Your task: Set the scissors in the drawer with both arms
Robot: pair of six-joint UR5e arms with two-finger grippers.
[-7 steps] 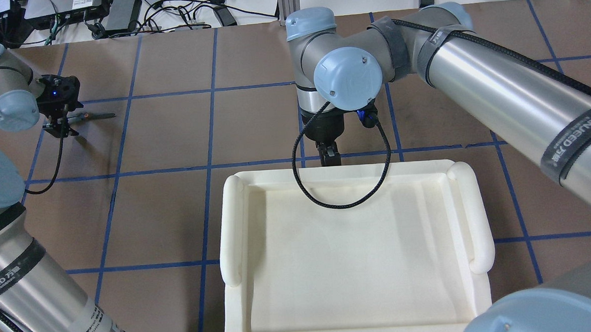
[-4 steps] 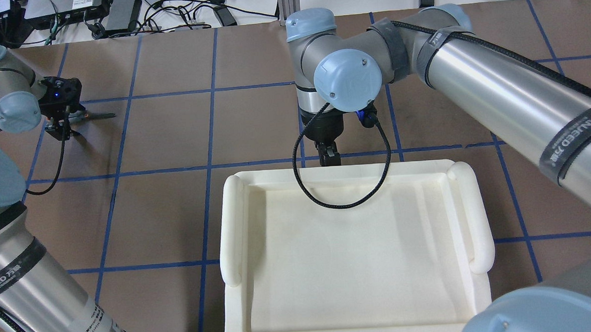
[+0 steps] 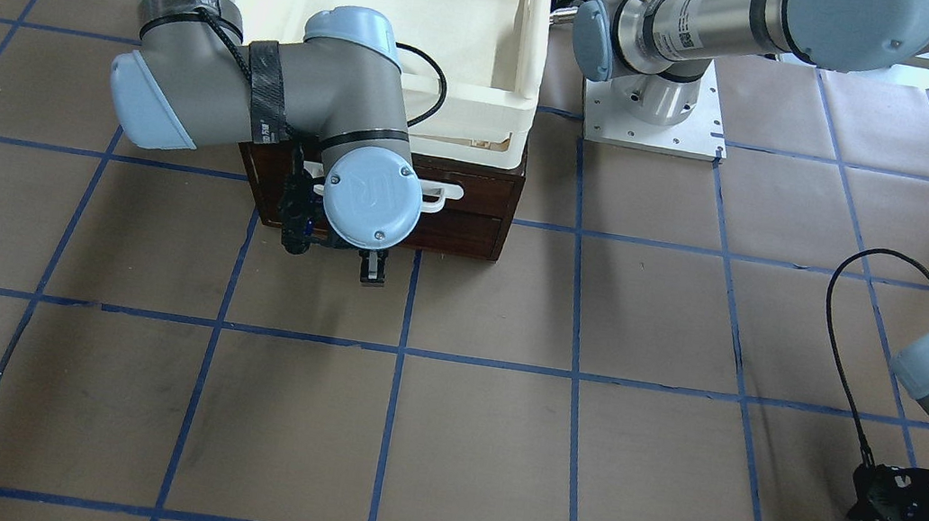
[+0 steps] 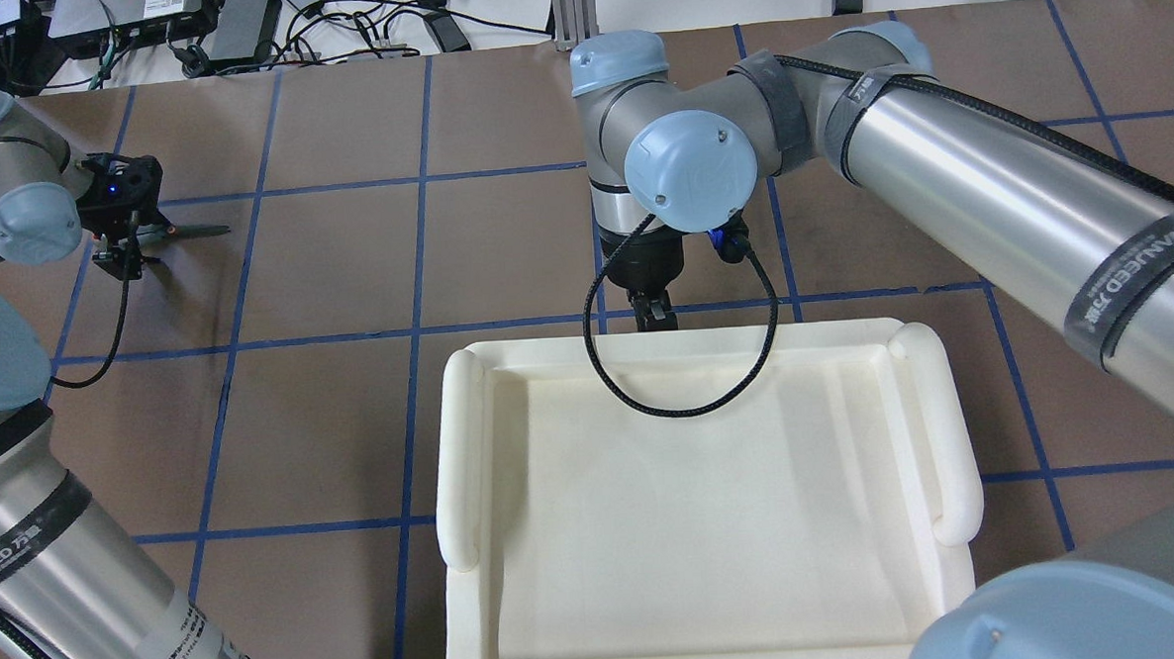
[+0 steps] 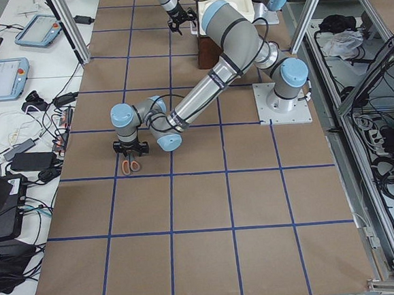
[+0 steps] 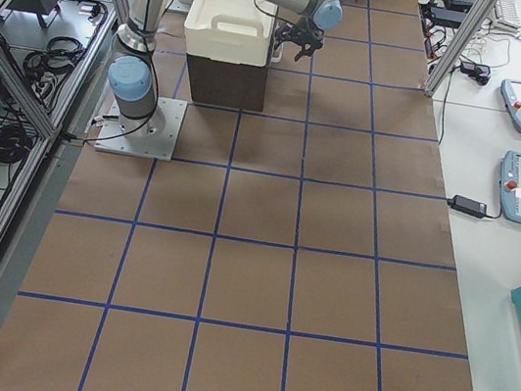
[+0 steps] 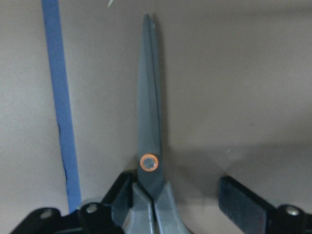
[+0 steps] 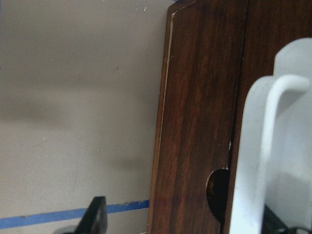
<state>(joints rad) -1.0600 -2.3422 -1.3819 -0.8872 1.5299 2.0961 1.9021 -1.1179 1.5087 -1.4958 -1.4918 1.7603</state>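
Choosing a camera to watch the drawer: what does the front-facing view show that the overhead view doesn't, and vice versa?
Only front-facing: the drawer front and its white handle, beneath the foam tray. Only overhead: cables and devices beyond the table's far edge. Both: the tray, the right gripper, the left gripper over the scissors.

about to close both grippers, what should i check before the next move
1. The scissors lie flat on the table, between the fingers of the left gripper: ok.
2. The left gripper is open: ok.
3. The right gripper is at the white handle: ok. Handle enclosed: cannot tell.
4. The drawer is open for the drop: not ok, it is shut.
5. The foam tray is clear of the drawer front: ok.
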